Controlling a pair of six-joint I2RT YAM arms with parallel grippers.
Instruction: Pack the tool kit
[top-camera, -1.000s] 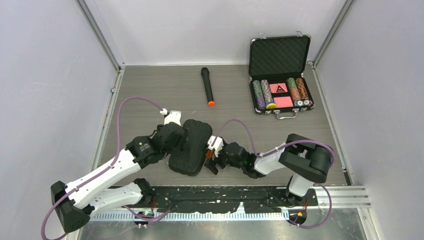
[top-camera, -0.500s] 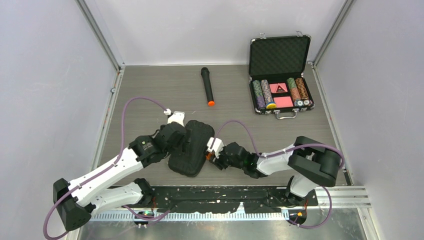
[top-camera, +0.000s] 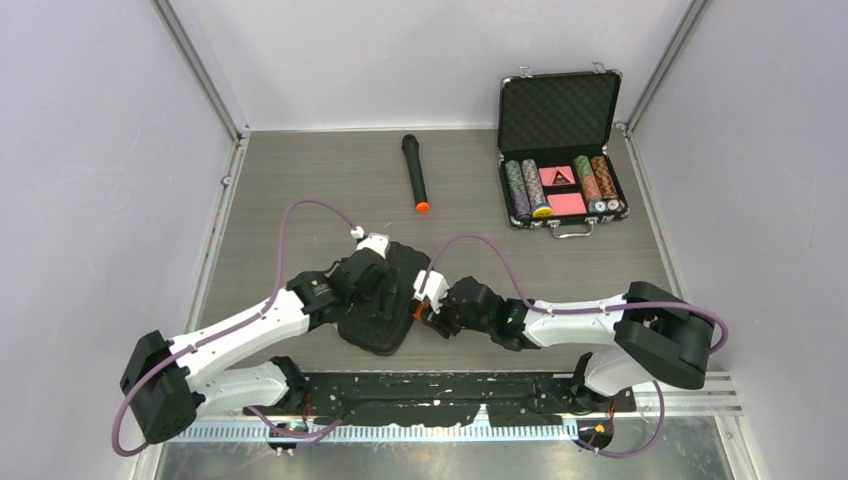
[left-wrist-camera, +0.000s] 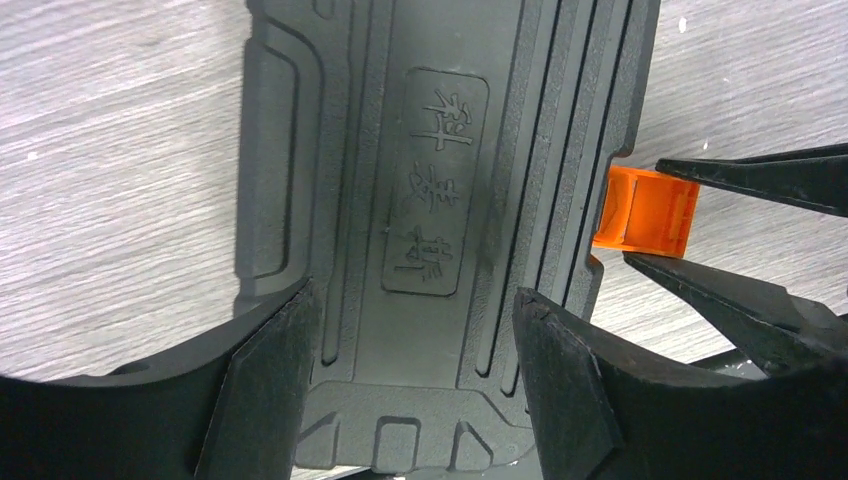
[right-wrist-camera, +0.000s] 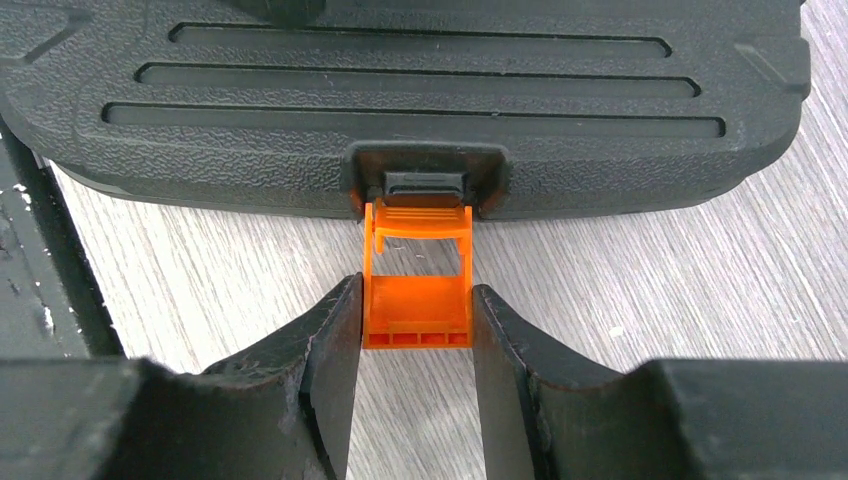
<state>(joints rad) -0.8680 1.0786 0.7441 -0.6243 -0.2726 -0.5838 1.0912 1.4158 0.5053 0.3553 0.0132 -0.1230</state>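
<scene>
The tool kit (top-camera: 378, 322) is a flat black ribbed case lying closed on the table, near the middle. Its lid fills the left wrist view (left-wrist-camera: 430, 200). My left gripper (top-camera: 385, 285) is open and empty, its fingers (left-wrist-camera: 270, 390) spread just over the lid; I cannot tell if they touch it. The orange latch (right-wrist-camera: 417, 305) hangs open from the case's right edge (right-wrist-camera: 420, 130). My right gripper (right-wrist-camera: 415, 300) is shut on the latch, one finger on each side. The latch also shows in the left wrist view (left-wrist-camera: 645, 210) between the right fingers (left-wrist-camera: 760, 175). The tools are hidden.
A black microphone with an orange end (top-camera: 415, 173) lies at the back middle. An open metal-edged case of poker chips (top-camera: 560, 180) stands at the back right. A black rail (top-camera: 480, 400) runs along the table's near edge.
My left gripper has moved right, from the case's left edge to over its lid. My right arm's elbow has swung out to the right and its gripper has closed in on the latch.
</scene>
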